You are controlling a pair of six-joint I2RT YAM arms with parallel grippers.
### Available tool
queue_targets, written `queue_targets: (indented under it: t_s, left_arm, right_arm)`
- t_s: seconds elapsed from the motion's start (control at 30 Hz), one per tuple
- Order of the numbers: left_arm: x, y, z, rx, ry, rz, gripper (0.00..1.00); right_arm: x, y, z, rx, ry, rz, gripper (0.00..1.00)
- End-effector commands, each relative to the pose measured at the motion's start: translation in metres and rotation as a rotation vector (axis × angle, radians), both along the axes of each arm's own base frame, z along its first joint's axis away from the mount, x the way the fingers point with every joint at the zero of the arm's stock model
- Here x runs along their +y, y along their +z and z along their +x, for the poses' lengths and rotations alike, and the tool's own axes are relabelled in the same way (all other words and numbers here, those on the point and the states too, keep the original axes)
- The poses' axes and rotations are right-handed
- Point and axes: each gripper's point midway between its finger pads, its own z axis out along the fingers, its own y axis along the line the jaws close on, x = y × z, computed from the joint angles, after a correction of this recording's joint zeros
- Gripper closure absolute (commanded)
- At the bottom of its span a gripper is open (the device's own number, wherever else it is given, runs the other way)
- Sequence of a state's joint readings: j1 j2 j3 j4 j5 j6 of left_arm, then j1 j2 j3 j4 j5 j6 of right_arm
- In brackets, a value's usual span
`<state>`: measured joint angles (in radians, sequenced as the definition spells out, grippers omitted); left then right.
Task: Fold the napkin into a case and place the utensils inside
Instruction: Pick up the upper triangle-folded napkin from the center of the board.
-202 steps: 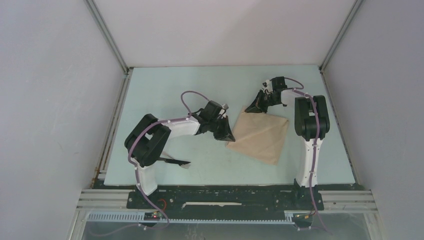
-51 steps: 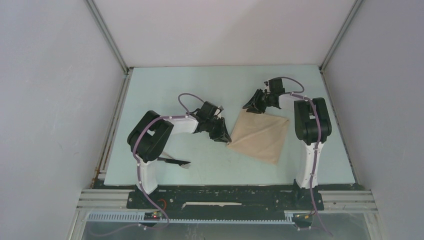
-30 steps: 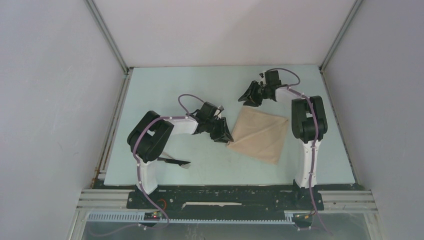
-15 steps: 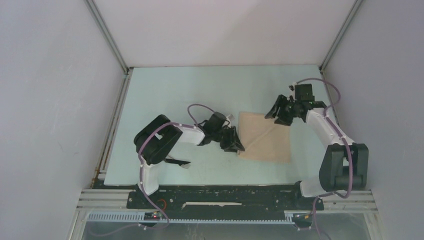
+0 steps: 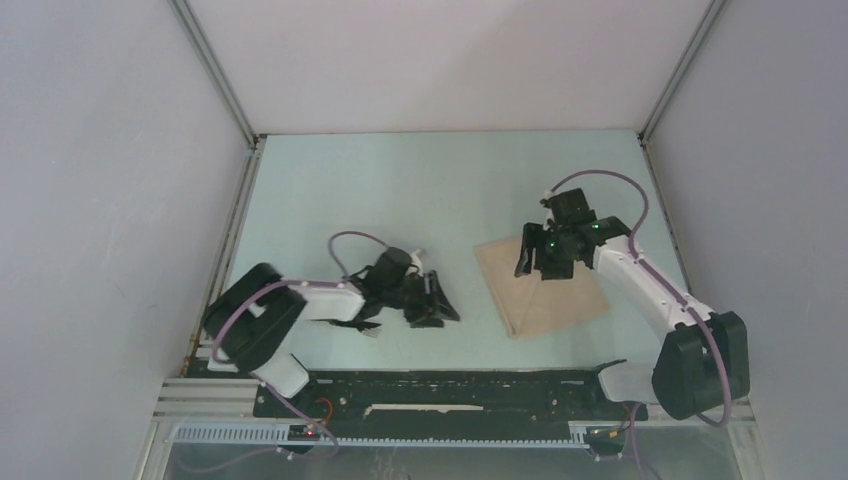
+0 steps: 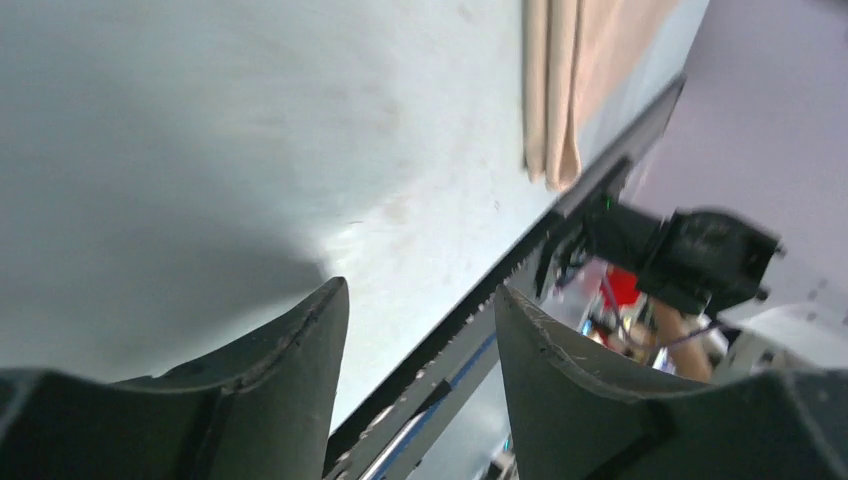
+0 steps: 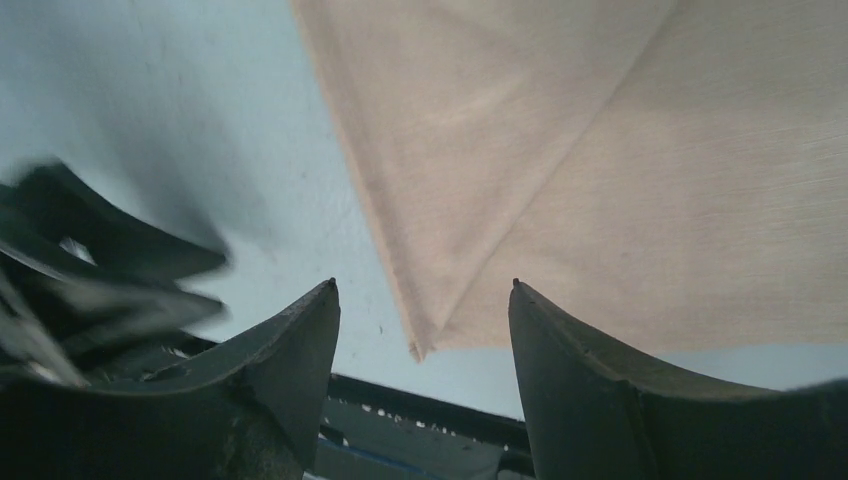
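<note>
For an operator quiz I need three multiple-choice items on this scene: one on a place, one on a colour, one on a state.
1. Where is the napkin? A far-left corner; B below the right gripper; C draped over an arm.
2. Napkin colour? A tan; B blue; C black.
3. Right gripper? A shut on cloth; B shut, empty; C open, empty.
Key: B, its wrist view looks down on the cloth; A, plain tan fabric; C, fingers apart with nothing between.

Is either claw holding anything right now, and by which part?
Nothing is held. The left gripper stands open over the table; the right gripper hangs open above the napkin, not gripping it.
</note>
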<state>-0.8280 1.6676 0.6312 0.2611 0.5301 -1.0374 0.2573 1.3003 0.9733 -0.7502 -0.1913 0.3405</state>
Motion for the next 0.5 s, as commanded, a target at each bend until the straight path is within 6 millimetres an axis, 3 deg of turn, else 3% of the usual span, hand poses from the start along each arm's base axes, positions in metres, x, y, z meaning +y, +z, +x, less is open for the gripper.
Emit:
queue_targets:
  t_s: [0.0, 0.13, 0.3, 0.47]
  left_arm:
    - [0.058, 0.017, 0.031, -0.108, 0.158, 0.019, 0.39]
    - [0.079, 0.039, 0.049, -0.174, 0.218, 0.030, 0.38]
    - [0.074, 0.055, 0.066, -0.197, 0.240, 0.004, 0.38]
    - [0.070, 0.054, 0.068, -0.185, 0.235, -0.011, 0.38]
  right_arm:
    - [0.022, -0.015, -0.029, 0.073, 0.174, -0.132, 0.31]
    - [0.041, -0.039, -0.051, 0.139, 0.318, -0.274, 0.38]
    - [0.060, -0.060, -0.063, 0.187, 0.413, -0.359, 0.40]
    - [0.066, -0.068, -0.075, 0.222, 0.452, -0.408, 0.46]
